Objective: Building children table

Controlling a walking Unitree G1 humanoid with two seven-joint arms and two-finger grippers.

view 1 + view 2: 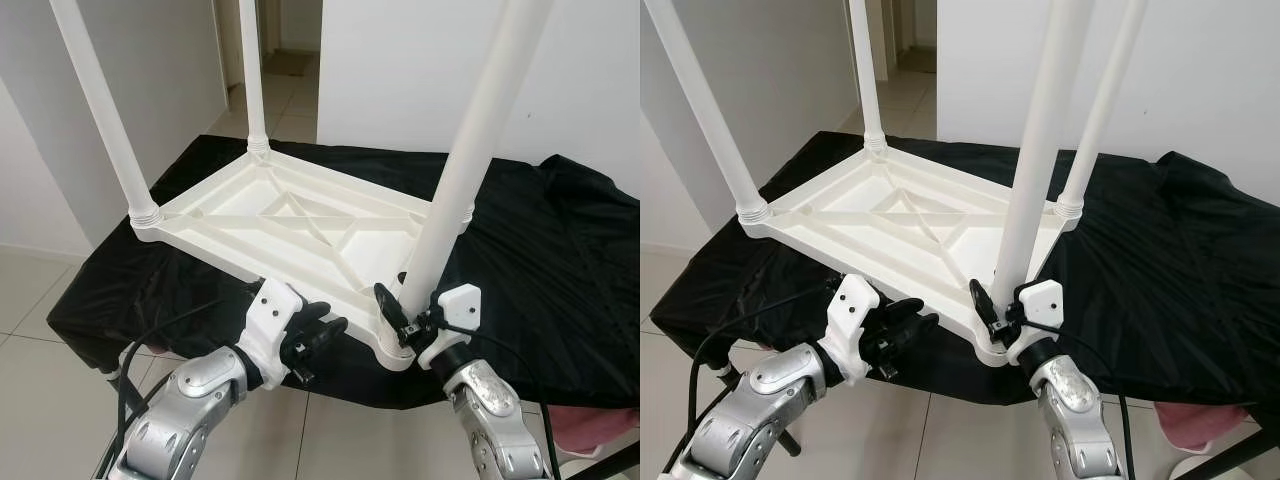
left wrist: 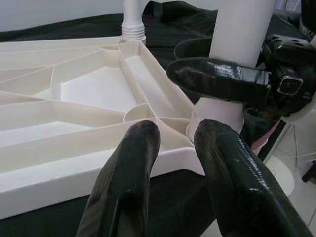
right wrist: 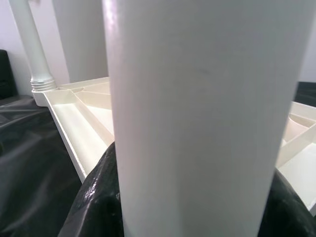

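— What is your right gripper [image 1: 412, 312] doing?
— It clamps the near-right leg [image 1: 462, 176] low at its socket, to keep it upright.
— And the left?
— My left gripper [image 1: 322, 331] hangs slightly parted just beside the near edge of the upturned top [image 1: 290, 225], which lies on the black cloth [image 1: 545, 270].

All four white legs [image 1: 470, 170] are running out past the top edge, their upper ends cut off. A pink thing [image 1: 1195, 425] at five o'clock is peeking from under the black cloth [image 1: 560, 280], too hidden to identify. The cloth is concealing the table beneath. The near leg is blocking the right gripper [image 1: 412, 318], one finger hidden behind it.
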